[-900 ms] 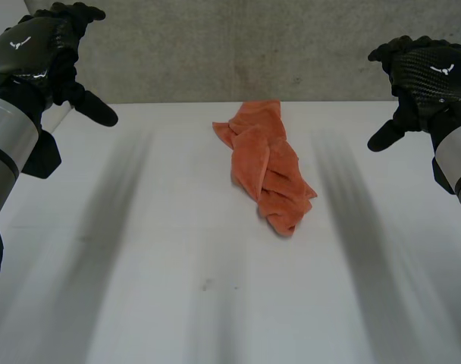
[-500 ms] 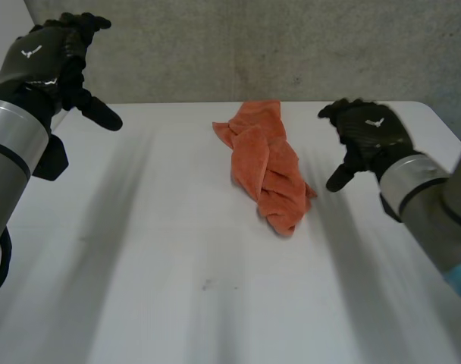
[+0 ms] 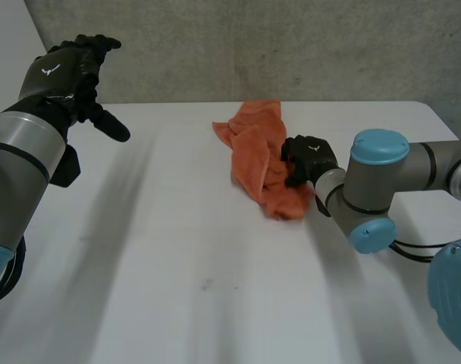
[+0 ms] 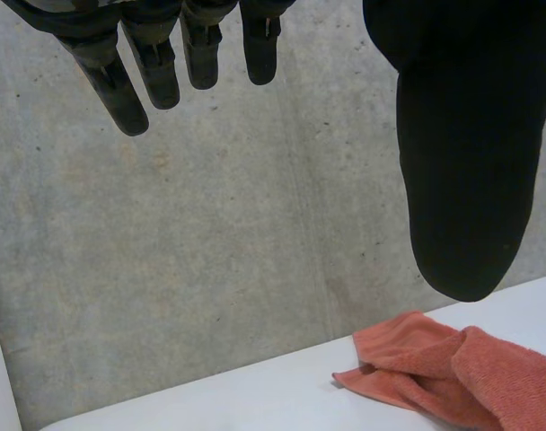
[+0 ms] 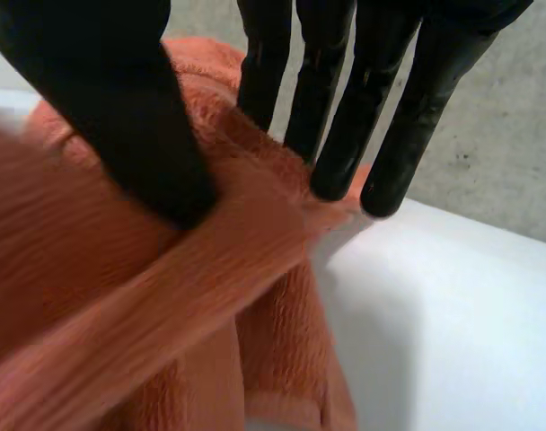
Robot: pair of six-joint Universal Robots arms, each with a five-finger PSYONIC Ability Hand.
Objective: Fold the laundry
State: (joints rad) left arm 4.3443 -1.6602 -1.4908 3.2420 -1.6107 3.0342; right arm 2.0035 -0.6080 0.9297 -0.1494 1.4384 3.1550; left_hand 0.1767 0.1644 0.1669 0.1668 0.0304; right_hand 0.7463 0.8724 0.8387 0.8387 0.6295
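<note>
A crumpled orange cloth (image 3: 259, 163) lies on the white table (image 3: 177, 250), a little beyond its middle. My right hand (image 3: 305, 158) rests on the cloth's right edge. In the right wrist view its thumb (image 5: 129, 117) and fingers (image 5: 340, 126) press down on either side of a raised fold of the cloth (image 5: 210, 269) and pinch it. My left hand (image 3: 67, 72) hovers high above the table's far left corner, well clear of the cloth. Its fingers (image 4: 156, 63) and thumb (image 4: 466, 153) are spread and hold nothing, and the cloth's far corner (image 4: 426, 359) lies off to their right.
A grey concrete wall (image 3: 253, 45) runs behind the table's far edge. My right arm (image 3: 382, 182) reaches in low over the table's right side. Bare tabletop stretches across the left half and the near side.
My right hand came down from high at the right and swung left onto the cloth's right edge, closing on a fold. My left hand drifted slightly inward and stayed raised.
</note>
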